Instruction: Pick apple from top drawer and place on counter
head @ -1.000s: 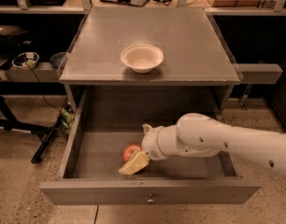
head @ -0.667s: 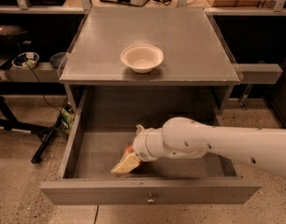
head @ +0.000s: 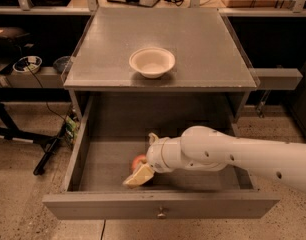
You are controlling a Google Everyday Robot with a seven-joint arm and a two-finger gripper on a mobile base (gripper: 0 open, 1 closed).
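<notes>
In the drawer [head: 85, 149], tool [head: 144, 168] half-hides red apple [head: 137, 160].

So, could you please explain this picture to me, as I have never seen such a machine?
This is one camera view, looking down from in front. The smooth white arm coming from the right belongs to a mobile robot. Its gripper is down inside the open, wide grey wooden top drawer, right against a small red apple. It is open and does not hold the apple. On the flat grey counter stands a round white bowl.
</notes>
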